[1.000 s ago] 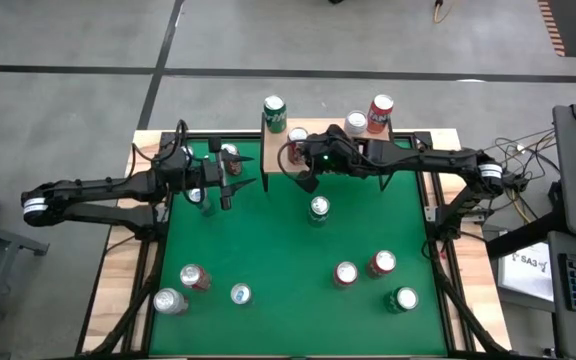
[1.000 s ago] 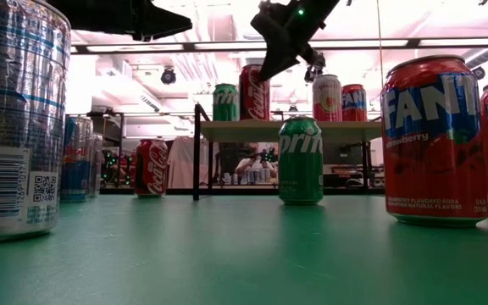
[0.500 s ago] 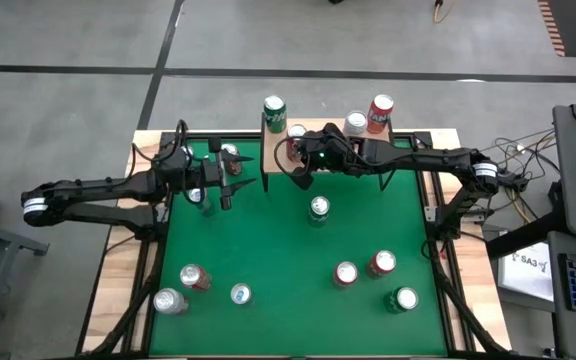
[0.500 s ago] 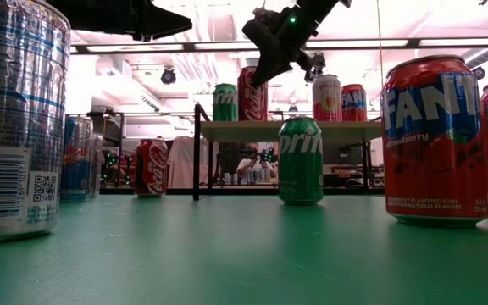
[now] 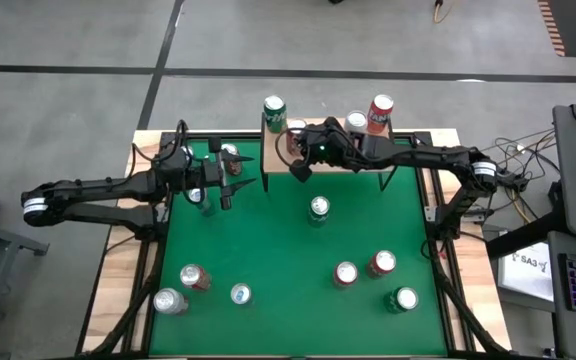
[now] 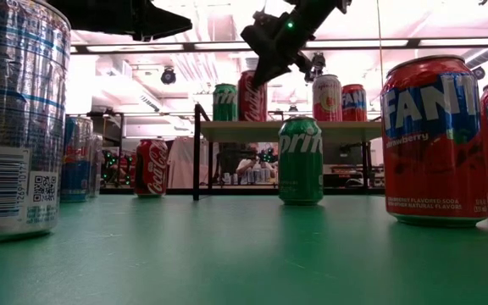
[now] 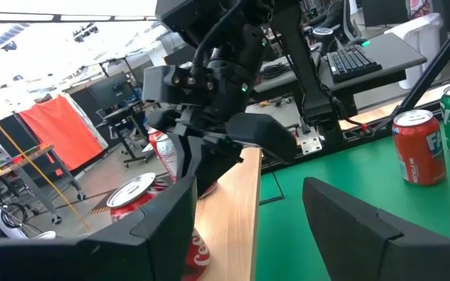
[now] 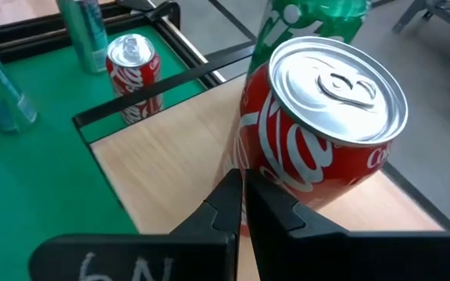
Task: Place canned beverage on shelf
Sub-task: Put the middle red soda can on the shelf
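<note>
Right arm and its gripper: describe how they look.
The right arm is dark, slim and jointed, with a pale band near its base and a small green light by the wrist. The right gripper has two black, wedge-shaped fingers; white handwritten marks show on its body.

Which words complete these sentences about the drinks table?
1. The shelf holds ___ cans.
2. The right pincer is beside the red ___ can standing on the shelf.
3. The left pincer, off to the side over the table, is open and holds ___.

Missing words: four; Coca-Cola; nothing
</note>
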Motion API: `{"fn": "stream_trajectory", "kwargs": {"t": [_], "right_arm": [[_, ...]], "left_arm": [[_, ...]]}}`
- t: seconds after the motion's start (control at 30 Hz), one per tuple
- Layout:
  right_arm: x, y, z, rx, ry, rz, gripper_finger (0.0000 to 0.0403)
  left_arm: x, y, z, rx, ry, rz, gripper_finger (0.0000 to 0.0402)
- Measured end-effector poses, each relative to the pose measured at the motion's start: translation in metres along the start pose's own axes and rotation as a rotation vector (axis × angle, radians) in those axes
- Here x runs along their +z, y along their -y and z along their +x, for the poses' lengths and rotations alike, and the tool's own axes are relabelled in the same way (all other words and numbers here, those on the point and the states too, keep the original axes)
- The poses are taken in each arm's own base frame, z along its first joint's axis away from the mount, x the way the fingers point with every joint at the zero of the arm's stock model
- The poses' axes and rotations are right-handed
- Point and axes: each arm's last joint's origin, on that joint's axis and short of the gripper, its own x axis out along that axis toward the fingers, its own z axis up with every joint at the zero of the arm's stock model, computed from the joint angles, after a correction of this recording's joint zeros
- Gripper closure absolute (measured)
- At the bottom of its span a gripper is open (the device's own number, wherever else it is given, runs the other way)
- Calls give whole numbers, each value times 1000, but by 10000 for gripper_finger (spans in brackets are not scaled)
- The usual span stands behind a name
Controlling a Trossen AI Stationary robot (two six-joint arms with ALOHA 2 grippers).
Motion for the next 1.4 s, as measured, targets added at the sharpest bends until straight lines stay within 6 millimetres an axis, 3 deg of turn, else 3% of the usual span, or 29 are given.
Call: {"fn": "stream_trajectory", "kwargs": {"t": [0.4, 0.63, 0.83, 1.4], "right_arm": [[0, 3, 1, -6, -2, 3, 392], [0, 0, 1, 104, -13, 8, 392], [2, -1, 6, 98, 22, -24, 392], [7, 23, 15, 42, 49, -51, 392]], "left_arm": [[0, 0, 0, -2, -5, 0, 183], [-1, 0, 0, -4, -8, -2, 183], [-2, 1, 0, -7, -16, -29, 183], [-7, 3, 0, -28, -74, -138, 183]]}}
